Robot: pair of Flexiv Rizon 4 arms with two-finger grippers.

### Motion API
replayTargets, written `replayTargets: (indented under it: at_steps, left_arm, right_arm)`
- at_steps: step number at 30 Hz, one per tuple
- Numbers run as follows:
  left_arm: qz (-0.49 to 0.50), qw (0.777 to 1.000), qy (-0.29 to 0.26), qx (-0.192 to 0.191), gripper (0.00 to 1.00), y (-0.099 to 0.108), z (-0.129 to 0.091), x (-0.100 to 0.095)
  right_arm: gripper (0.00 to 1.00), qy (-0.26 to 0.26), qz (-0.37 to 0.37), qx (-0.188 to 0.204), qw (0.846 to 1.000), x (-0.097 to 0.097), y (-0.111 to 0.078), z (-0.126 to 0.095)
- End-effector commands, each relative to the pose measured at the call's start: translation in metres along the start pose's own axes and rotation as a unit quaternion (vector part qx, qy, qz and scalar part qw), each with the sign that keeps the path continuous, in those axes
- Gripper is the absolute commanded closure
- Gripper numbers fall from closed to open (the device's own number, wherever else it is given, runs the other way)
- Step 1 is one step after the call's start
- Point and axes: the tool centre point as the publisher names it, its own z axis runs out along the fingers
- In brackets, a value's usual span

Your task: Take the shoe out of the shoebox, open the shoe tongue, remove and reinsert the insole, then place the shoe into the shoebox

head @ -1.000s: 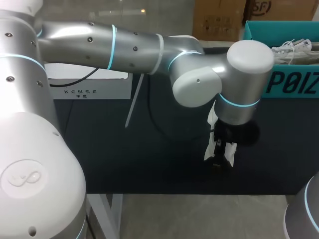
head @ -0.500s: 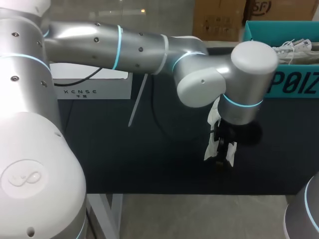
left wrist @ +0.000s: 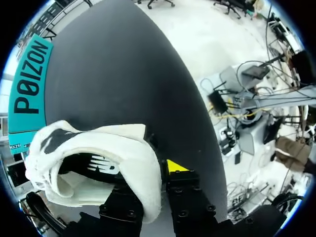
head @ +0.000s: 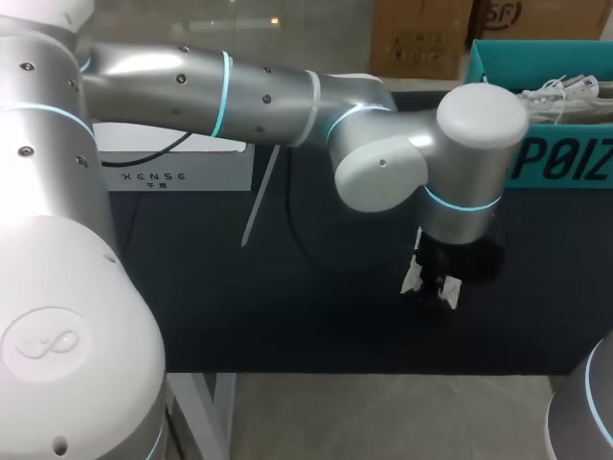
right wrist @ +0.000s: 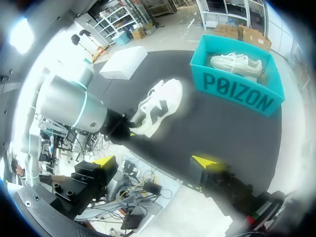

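A white shoe [right wrist: 155, 106] with a dark side logo lies on the black table [right wrist: 197, 123], and only small pieces of it [head: 412, 278] show under my left wrist in the head view. My left gripper [left wrist: 155, 173] is shut on the shoe's heel collar [left wrist: 143, 163], one finger inside the opening and the yellow-tipped finger [left wrist: 175, 165] outside. It hangs at the table's front right [head: 439, 286]. The teal shoebox [head: 556, 158] stands at the back right with a second white shoe [right wrist: 236, 61] in it. My right gripper [right wrist: 154, 163] stands open, well off the shoe, beyond the table's front edge.
A white box [head: 177, 168] sits at the back left, also seen behind the shoe as the white box [right wrist: 123, 61]. A black cable [head: 292, 230] runs over the table near it. My left arm [head: 268, 91] spans the table's back. Bare black surface lies between shoe and shoebox.
My left gripper has closed from wide open onto the shoe's heel. The wrist sank a little, and less of the shoe shows beside it now.
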Motion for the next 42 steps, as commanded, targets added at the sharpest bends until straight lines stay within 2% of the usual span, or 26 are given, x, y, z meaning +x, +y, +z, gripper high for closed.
replayTargets:
  at_steps: [1, 4, 9, 13, 16, 17, 19, 21, 22, 23, 42]
  left_arm:
    - [0.007, 1.000, -0.014, 0.011, 1.00, 0.011, -0.017, 0.008]
    - [0.012, 1.000, -0.018, 0.018, 1.00, 0.015, -0.026, 0.013]
    - [0.028, 0.999, -0.032, 0.022, 1.00, 0.043, -0.054, 0.025]
    - [0.036, 0.998, -0.043, -0.025, 1.00, 0.084, -0.084, 0.039]
    - [0.089, 0.994, -0.043, -0.053, 1.00, 0.122, -0.104, 0.048]
    - [0.103, 0.993, -0.047, -0.041, 1.00, 0.136, -0.109, 0.051]
    - [0.112, 0.990, -0.032, -0.080, 1.00, 0.159, -0.120, 0.057]
    - [0.107, 0.990, -0.016, -0.088, 1.00, 0.177, -0.135, 0.060]
    - [0.104, 0.991, 0.014, -0.081, 1.00, 0.183, -0.140, 0.059]
    - [0.099, 0.993, -0.003, -0.059, 1.00, 0.189, -0.147, 0.058]
    - [0.099, 0.993, -0.003, -0.059, 1.00, 0.189, -0.147, 0.058]
  right_arm:
    - [0.00, 0.000, 0.000, 0.002, 1.000, -0.001, 0.001, 0.000]
    - [0.00, 0.000, 0.000, 0.002, 1.000, -0.001, 0.001, 0.000]
    - [0.00, 0.000, 0.000, 0.002, 1.000, -0.001, 0.001, 0.000]
    - [0.00, 0.000, 0.000, 0.002, 1.000, -0.001, 0.001, 0.000]
    - [0.00, 0.000, 0.000, 0.002, 1.000, -0.001, 0.001, 0.000]
    - [0.00, 0.000, 0.000, 0.002, 1.000, -0.001, 0.001, 0.000]
    - [0.00, 0.000, 0.000, 0.002, 1.000, -0.001, 0.001, 0.000]
    - [0.00, 0.000, 0.000, 0.002, 1.000, -0.001, 0.001, 0.000]
    - [0.00, 0.000, 0.000, 0.002, 1.000, -0.001, 0.001, 0.000]
    - [0.00, 0.000, 0.000, 0.002, 1.000, -0.001, 0.001, 0.000]
    - [0.00, 0.000, 0.000, 0.002, 1.000, -0.001, 0.001, 0.000]
